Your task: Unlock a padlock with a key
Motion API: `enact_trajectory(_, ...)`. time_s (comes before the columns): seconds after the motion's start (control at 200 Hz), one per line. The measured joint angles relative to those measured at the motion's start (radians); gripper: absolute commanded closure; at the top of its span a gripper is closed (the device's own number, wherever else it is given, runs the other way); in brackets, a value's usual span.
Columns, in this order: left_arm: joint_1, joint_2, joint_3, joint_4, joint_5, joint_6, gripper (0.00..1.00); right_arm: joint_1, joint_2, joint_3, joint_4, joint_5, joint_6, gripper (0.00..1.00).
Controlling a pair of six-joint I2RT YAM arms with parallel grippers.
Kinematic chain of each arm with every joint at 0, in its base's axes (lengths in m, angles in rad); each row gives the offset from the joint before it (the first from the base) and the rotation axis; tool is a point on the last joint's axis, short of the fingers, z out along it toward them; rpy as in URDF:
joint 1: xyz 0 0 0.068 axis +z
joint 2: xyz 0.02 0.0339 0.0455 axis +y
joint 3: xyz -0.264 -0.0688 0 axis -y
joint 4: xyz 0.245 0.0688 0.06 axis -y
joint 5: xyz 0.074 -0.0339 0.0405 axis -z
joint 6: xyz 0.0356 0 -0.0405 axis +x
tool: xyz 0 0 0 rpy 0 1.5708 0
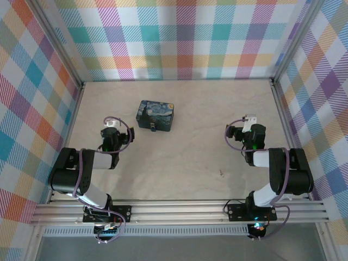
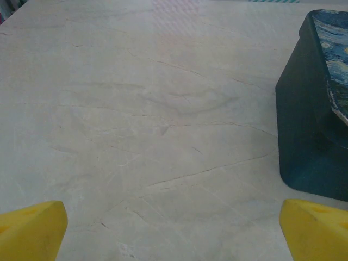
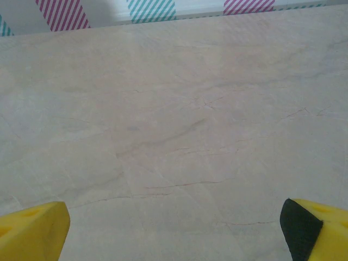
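Note:
The tiny dark padlock [image 1: 154, 129] with a yellowish bit hangs at the near side of a blue-and-yellow night-sky painted tin [image 1: 155, 115], which lies left of the table's middle. My left gripper [image 1: 111, 125] is open, low over the table, left of the tin and apart from it. In the left wrist view, its yellow fingertips [image 2: 32, 228] frame bare table, and the tin's dark side [image 2: 310, 125] stands at the right edge. My right gripper [image 1: 249, 120] is open at the right side, with bare table between its fingertips [image 3: 32, 231]. I cannot make out a key for certain.
A small dark speck [image 1: 221, 173] lies on the beige marbled table [image 1: 190, 157] between the arms, too small to identify. Plaid walls with aluminium posts [image 1: 60, 49] close in the back and both sides.

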Motion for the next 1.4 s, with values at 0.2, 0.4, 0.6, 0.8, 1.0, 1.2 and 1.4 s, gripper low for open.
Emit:
enact_trajectory(0.2, 0.000, 0.000, 0.000, 0.000, 0.000, 0.000, 0.00, 0.000, 0.000, 0.000, 0.000, 0.000, 0.000, 0.00)
enact_trajectory(0.4, 0.000, 0.000, 0.000, 0.000, 0.000, 0.000, 0.00, 0.000, 0.000, 0.000, 0.000, 0.000, 0.000, 0.00)
enact_trajectory(0.6, 0.000, 0.000, 0.000, 0.000, 0.000, 0.000, 0.00, 0.000, 0.000, 0.000, 0.000, 0.000, 0.000, 0.00)
enact_trajectory(0.8, 0.000, 0.000, 0.000, 0.000, 0.000, 0.000, 0.00, 0.000, 0.000, 0.000, 0.000, 0.000, 0.000, 0.00)
enact_trajectory(1.0, 0.000, -0.006, 0.000, -0.005, -0.001, -0.006, 0.00, 0.000, -0.009, 0.000, -0.013, 0.000, 0.000, 0.00)
enact_trajectory(1.2, 0.000, -0.254, -0.005, -0.171, -0.023, -0.055, 0.00, 0.001, -0.209, 0.045, -0.261, 0.012, 0.033, 0.00)
enact_trajectory(1.4, 0.002, -0.508, 0.144, -0.499, 0.005, -0.272, 0.00, 0.001, -0.379, 0.197, -0.600, -0.046, 0.165, 0.00)
